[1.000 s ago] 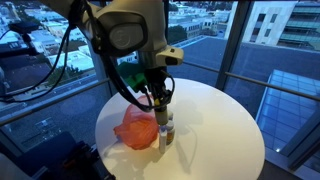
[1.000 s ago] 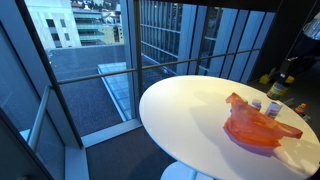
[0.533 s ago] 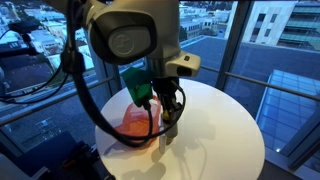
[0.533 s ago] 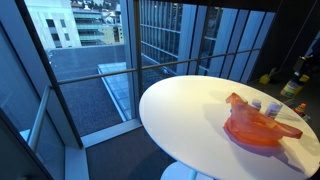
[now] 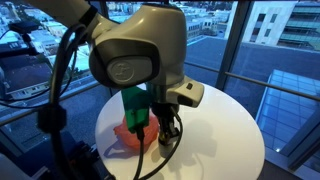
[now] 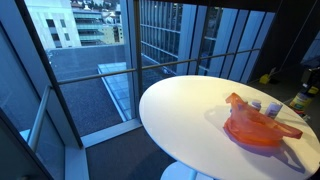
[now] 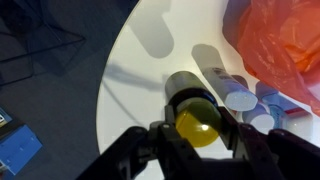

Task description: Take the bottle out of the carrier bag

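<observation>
The fingers (image 7: 138,150) are clamped tight on the bottle (image 7: 196,122) — it hangs outside the bag (image 7: 282,42), above the table (image 7: 150,60), clear of two pale-capped bottles (image 7: 240,100).

- A round white worktop (image 6: 180,115) stands beside floor-to-ceiling windows (image 6: 165,40) with dark frames.
- Daylight enters; city buildings (image 5: 285,25) and a flat roof (image 6: 90,65) lie outside.
- The floor (image 7: 45,90) is dark.
</observation>
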`<state>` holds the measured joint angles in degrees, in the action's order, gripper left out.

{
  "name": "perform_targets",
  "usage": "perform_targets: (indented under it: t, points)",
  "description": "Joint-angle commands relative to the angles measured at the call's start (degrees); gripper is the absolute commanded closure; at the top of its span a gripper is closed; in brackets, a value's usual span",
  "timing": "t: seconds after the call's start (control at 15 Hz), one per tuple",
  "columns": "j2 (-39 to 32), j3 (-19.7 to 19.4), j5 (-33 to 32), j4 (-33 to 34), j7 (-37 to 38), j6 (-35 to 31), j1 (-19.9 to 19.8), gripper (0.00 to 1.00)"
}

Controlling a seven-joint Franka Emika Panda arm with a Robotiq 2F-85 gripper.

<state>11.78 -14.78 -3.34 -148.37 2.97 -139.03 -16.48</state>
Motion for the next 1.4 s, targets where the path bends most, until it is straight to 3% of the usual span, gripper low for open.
perform_targets:
  t: [0.0, 0.6, 1.13, 1.27, 1.33]
  points:
    - [-2.8, -1.0, 1.1, -0.7, -1.4, -1.5, -0.2, 0.80]
    - [-10.9, -1.4, 1.7, -0.6, -2.4, -4.6, -0.1, 0.80]
    - [-13.4, -1.3, 1.3, -1.0, -3.0, -8.0, 0.1, 0.78]
    - [-13.3, -1.1, 1.1, -1.2, -3.0, -8.4, 0.2, 0.30]
    - [-13.2, -1.1, 1.0, -1.3, -3.0, -8.5, 0.4, 0.29]
